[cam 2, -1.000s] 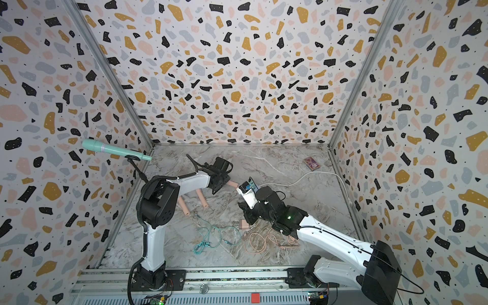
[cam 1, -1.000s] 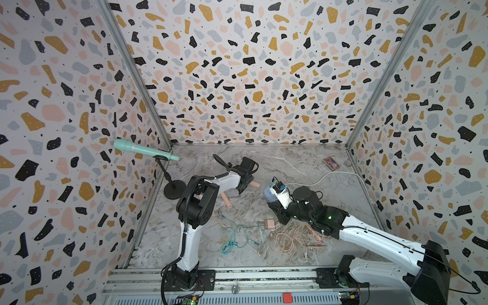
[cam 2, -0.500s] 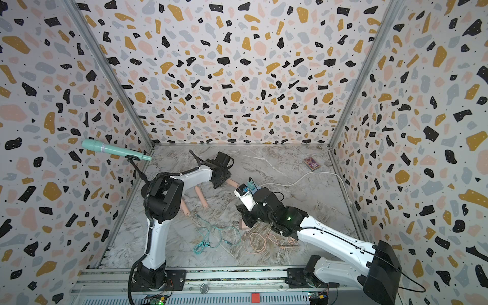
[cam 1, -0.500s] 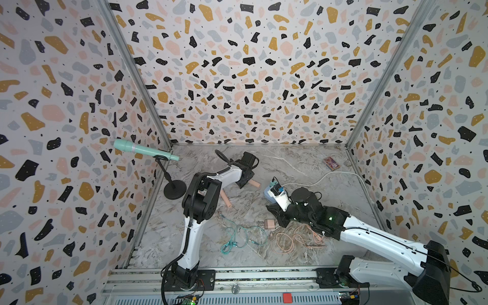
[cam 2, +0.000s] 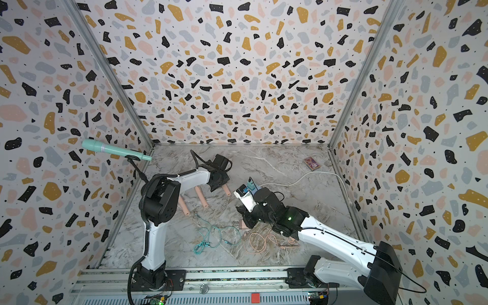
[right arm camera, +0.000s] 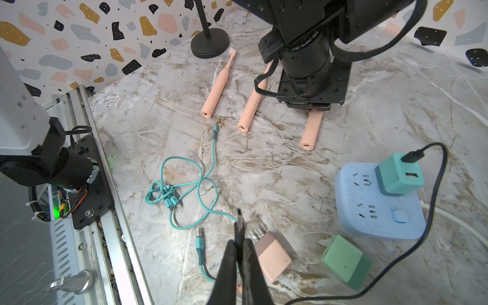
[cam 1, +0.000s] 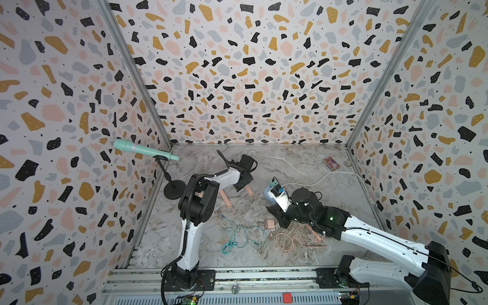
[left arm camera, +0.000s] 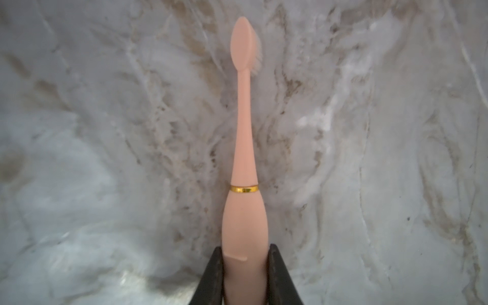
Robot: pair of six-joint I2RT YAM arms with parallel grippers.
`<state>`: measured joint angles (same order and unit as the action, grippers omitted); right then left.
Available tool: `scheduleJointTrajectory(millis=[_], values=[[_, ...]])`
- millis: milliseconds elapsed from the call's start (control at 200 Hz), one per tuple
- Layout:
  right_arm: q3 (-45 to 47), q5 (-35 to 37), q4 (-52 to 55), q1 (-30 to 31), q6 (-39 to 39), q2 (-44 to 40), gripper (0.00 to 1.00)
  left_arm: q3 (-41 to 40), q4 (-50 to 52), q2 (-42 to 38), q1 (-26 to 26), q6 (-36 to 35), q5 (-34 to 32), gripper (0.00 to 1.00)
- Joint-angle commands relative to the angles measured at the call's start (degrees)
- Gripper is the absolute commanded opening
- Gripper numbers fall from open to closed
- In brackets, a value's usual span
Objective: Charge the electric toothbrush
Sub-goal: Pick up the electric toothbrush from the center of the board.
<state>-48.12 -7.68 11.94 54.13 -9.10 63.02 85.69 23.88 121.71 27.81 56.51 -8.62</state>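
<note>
The main risk we see is at the join. The toothbrush [left arm camera: 244, 163] has a smooth, rounded handle, so it may slide or roll in the grip once the plug [right arm camera: 239, 223] pushes on its port [right arm camera: 306, 145]. The plug is pinched at its thin body, so it could tilt and miss the port. The cable [right arm camera: 432, 211] could also pull the charger [right arm camera: 400, 177] loose from the strip [right arm camera: 369, 211] if drawn tight.

The left jaws stand narrow, one against each side of the handle; in the wrist view they look closed on it. The toothbrush is low in the table's left half, toward the back edge. We cannot tell whether it is lifted. Two more brushes lie beside it. The right jaws are fully closed on the plug, near the table's middle.
</note>
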Motion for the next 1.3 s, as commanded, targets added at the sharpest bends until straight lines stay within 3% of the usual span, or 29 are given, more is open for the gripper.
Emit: scheduleJointTrajectory(millis=[0, 235, 421, 566, 781, 1006, 1146, 1297], values=[[1.0, -3.1, -2.2, 0.3, -1.4, -0.3, 0.0, -6.3, 12.5, -2.4, -1.0, -4.8, 3.8, 0.0], [3.8, -10.0, -10.5, -1.3, -3.9, 2.4, 0.0, -16.7, -1.5, -26.0, -3.6, -2.3, 11.7, 0.0], [5.0, -13.4, -14.7, -2.5, -5.2, 4.3, 0.0, -27.6, -11.8, -37.8, -3.6, 4.6, 16.5, 0.0], [4.2, -16.7, -17.7, -2.0, -8.5, 8.0, 0.0, -36.2, -19.3, -45.1, -3.2, 11.3, 16.7, 0.0], [3.1, -18.0, -20.9, -1.3, -12.8, 12.1, 0.0, -41.2, -24.4, -50.7, -2.0, 16.3, 15.8, 0.0], [0.6, -14.3, -19.1, -1.3, -13.5, 15.5, 0.0, -41.3, -19.4, -52.4, 0.4, 17.4, 12.0, 0.0], [-1.3, -7.7, -17.0, 0.1, -13.6, 16.0, 0.0, -42.0, -18.7, -52.1, 3.2, 18.7, 9.5, 0.0], [-3.4, -6.8, -13.9, 0.5, -14.6, 18.4, 0.0, -41.0, -17.4, -51.9, 5.0, 18.9, 6.2, 0.0]])
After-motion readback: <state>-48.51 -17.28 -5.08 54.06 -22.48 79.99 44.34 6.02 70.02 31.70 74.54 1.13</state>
